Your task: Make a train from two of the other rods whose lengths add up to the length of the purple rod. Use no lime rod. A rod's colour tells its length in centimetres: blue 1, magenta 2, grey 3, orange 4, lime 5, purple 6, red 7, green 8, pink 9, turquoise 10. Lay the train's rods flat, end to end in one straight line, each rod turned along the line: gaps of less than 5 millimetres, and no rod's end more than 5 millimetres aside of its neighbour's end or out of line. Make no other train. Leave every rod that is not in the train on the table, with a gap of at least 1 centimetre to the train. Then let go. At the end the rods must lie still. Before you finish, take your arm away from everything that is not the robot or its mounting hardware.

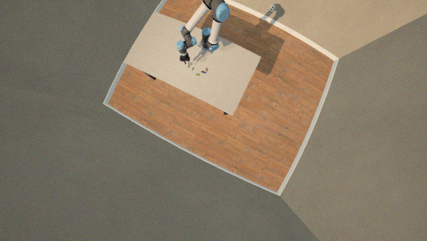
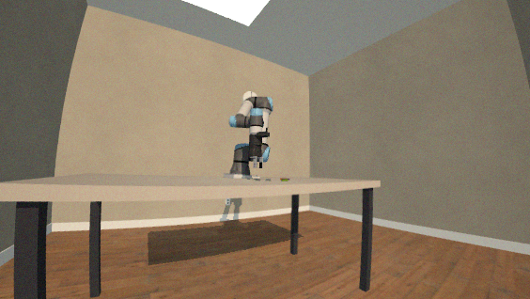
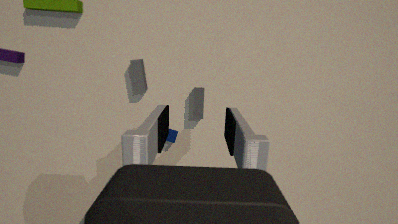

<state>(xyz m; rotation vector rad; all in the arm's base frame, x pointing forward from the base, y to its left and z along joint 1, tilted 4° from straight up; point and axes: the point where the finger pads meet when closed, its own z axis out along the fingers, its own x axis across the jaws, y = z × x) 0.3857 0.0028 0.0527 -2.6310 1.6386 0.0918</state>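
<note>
Wrist view: claw [image 3: 196,131] is seen hanging above the table [image 3: 310,65], fingers partly drawn in but released, nothing gripped. Two grey rods [image 3: 136,80] [image 3: 195,104] are seen just ahead of the claw, the nearer one lined up with the finger gap. A grasp of that rod is judged to be the step in hand: two greys would match purple without lime. A blue rod [image 3: 172,135] is seen beside the left finger [image 3: 161,129], partly hidden by it; contact cannot be told. Lime rod [image 3: 54,5] and purple rod [image 3: 12,55] are cut off at the frame edge, up-left of the claw, well apart from it. Claw height over the table is hard to judge. In top and exterior views the rods are too small to sort.
</note>
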